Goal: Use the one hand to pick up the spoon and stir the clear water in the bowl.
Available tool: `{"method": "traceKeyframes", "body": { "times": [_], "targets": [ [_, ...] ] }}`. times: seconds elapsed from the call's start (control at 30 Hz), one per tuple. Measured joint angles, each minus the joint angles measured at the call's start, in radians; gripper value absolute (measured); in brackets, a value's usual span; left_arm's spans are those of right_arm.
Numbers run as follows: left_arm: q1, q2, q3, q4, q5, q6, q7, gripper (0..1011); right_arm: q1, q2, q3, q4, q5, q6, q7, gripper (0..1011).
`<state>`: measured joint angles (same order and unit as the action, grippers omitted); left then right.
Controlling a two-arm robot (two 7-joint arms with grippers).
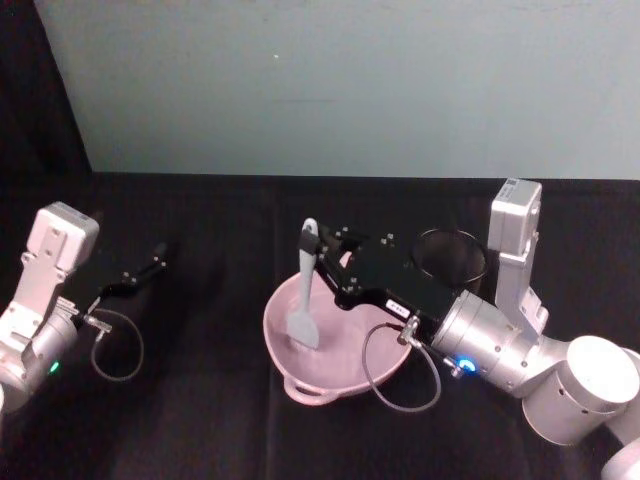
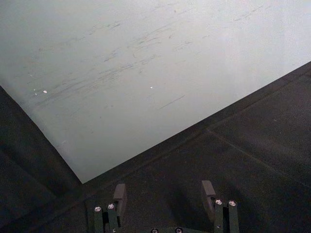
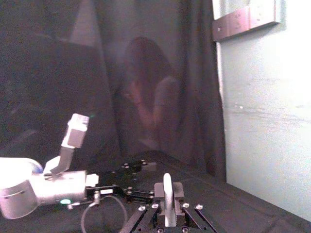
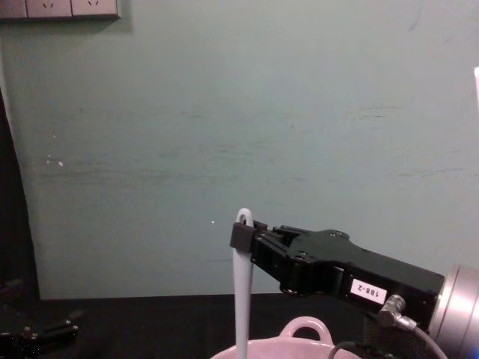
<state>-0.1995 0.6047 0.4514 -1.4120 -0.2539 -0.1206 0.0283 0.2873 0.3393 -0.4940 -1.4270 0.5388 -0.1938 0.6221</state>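
right end effector holding the spoon upright in the pink bowl

the right end effector (image 1: pixel 320 243), a black boxy unit on a silver wrist, reaches in from the right side of the black-covered desk (image 1: pixel 200 400) and stands over the far rim of the bowl (image 1: pixel 275 325). its fingers are pinched onto the upper handle of the spoon (image 1: pixel 305 300), just below the small hole at the handle's end. the spoon hangs nearly upright, tilted a little, with its flat squarish head down inside the bowl, left of the bowl's middle. whether the head touches the bottom cannot be told.

from the chest camera the same end effector (image 4: pixel 241 236) comes in from the lower right. it carries a white label (image 4: pixel 365 289), and the spoon (image 4: pixel 242 299) drops straight from the closed fingers to the bowl (image 4: pixel 305 321), whose arched loop handle shows at the lower edge. the right wrist camera looks along the end effector (image 3: pixel 167 206) at the white handle (image 3: pixel 167 187) clamped between its fingers.

a thin grey cable (image 1: pixel 400 385) loops from the wrist connector across the bowl's near right side. a black wire-mesh cup (image 1: pixel 450 255) stands just behind the right arm, near the bowl.

the left end effector (image 1: pixel 158 255) lies low at the desk's left side, well apart from the bowl. in its own wrist camera the fingers are spread with nothing between them (image 2: pixel 164 194).
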Motion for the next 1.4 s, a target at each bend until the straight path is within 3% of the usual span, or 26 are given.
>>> {"method": "traceKeyframes", "body": {
  "times": [0.33, 0.77, 1.07, 1.4],
  "targets": [
    [0.000, 0.000, 0.000, 0.000, 0.000, 0.000, 0.000, 1005, 0.012, 0.002, 0.040, 0.034, -0.010, -0.016, -0.036, 111],
    [0.000, 0.000, 0.000, 0.000, 0.000, 0.000, 0.000, 1005, -0.033, 0.059, 0.101, -0.017, -0.015, -0.014, -0.052, 111],
    [0.000, 0.000, 0.000, 0.000, 0.000, 0.000, 0.000, 1005, -0.069, 0.091, 0.088, -0.088, -0.025, 0.005, -0.026, 111],
    [0.000, 0.000, 0.000, 0.000, 0.000, 0.000, 0.000, 1005, -0.090, 0.079, 0.041, -0.125, -0.001, 0.017, 0.006, 111]
  ]
}}
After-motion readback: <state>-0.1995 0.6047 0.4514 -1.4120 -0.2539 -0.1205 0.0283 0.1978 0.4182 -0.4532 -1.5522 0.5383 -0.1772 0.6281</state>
